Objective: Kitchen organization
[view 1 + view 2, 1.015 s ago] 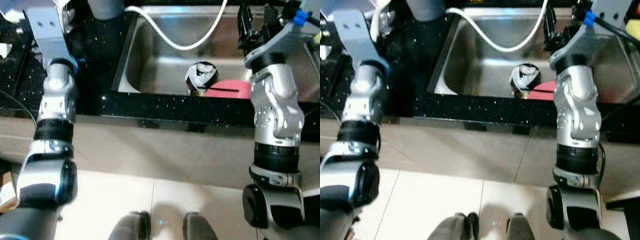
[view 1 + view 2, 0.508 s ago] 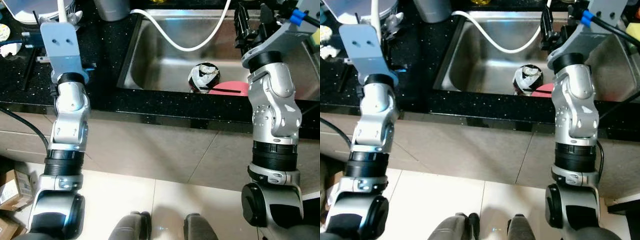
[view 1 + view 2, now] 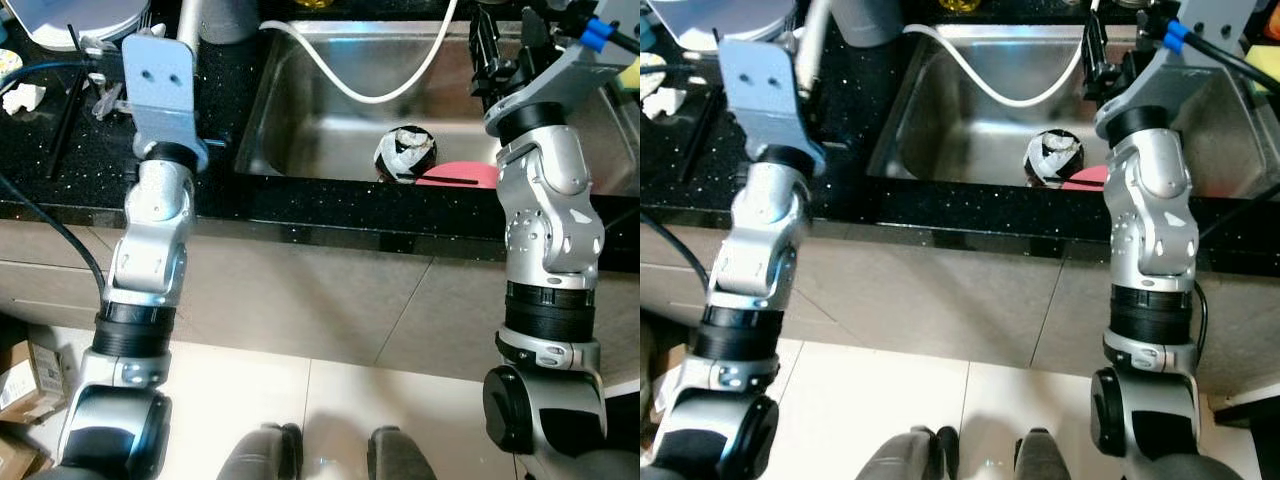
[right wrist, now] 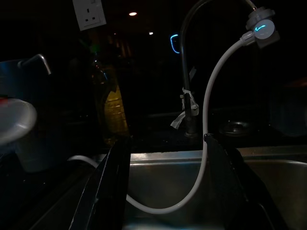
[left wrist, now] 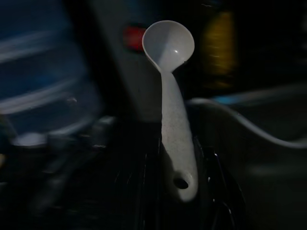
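My left gripper is shut on the handle of a white ladle-shaped spoon, which stands bowl-up. The left arm is raised over the black counter, just left of the steel sink. Its spoon rises above the wrist. My right gripper is open and holds nothing. It hangs over the sink's right part, facing the tap. In the sink lie a black-and-white round thing and a pink flat item.
A white hose loops from the tap into the sink. A pale plate stack and a grey cup stand at the counter's back left. A yellow bottle stands behind the sink. The counter's front edge runs across below both arms.
My left arm has swung to the right, toward the sink, with the spoon still held. The right arm has stayed over the sink. The head view has shifted a little.
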Controlling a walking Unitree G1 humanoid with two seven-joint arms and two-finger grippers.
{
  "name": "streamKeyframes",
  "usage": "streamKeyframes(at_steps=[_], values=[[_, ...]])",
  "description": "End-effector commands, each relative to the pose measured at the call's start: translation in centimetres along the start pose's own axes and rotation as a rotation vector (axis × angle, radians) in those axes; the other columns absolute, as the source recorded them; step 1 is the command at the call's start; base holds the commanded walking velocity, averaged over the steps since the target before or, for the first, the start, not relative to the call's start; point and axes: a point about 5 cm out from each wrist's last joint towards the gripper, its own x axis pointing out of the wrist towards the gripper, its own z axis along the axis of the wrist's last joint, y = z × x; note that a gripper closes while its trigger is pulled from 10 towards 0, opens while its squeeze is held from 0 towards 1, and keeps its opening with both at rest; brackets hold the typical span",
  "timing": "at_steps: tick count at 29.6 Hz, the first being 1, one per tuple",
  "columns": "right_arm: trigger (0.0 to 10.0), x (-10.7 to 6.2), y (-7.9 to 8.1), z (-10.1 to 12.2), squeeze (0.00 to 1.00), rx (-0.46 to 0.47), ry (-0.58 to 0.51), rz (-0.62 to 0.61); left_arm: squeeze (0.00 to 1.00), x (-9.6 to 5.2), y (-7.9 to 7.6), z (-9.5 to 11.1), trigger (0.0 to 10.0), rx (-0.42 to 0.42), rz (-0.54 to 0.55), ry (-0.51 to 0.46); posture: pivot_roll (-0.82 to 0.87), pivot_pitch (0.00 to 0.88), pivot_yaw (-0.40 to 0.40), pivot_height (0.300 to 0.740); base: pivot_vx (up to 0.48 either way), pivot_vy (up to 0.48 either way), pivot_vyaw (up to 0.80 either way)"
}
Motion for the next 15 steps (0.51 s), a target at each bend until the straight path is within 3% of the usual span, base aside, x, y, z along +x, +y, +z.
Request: streamKeyframes(at_steps=[1,3,4,7,12,15], values=[[10.0,0.0,0.1,0.2,0.00,0.010,-0.016,0.010,0.00,-0.5,-0.7,0.0,10.0,-0.024,-0.050,0.008,-0.08,0.198,0.113,0.740,0.000,0.000,0.00],[10.0,0.0,0.1,0.2,0.00,0.011,-0.015,0.011,0.00,-0.9,-2.2,0.3,10.0,-0.056,-0.142,0.000,-0.08,0.198,0.112,0.740,0.000,0.000,0.00],[10.0,0.0,0.1,0.2,0.00,0.011,-0.015,0.011,0.00,-0.9,-2.2,0.3,10.0,-0.056,-0.142,0.000,-0.08,0.198,0.112,0.740,0.000,0.000,0.00],[10.0,0.1,0.2,0.1,0.00,0.011,-0.011,0.023,0.00,-1.6,-3.8,1.2,10.0,-0.189,-0.371,0.005,-0.09,0.196,0.110,0.740,0.000,0.000,0.00],[10.0,0.0,0.4,0.0,0.00,0.010,-0.002,0.041,0.00,-1.9,-3.4,2.0,10.0,-0.217,-0.501,-0.017,-0.09,0.196,0.109,0.740,0.000,0.000,0.00],[10.0,-0.3,1.1,-0.7,0.00,0.149,0.064,0.126,0.00,-2.8,-1.0,3.2,10.0,-0.257,-0.709,-0.027,-0.08,0.195,0.109,0.740,0.000,0.000,0.00]])
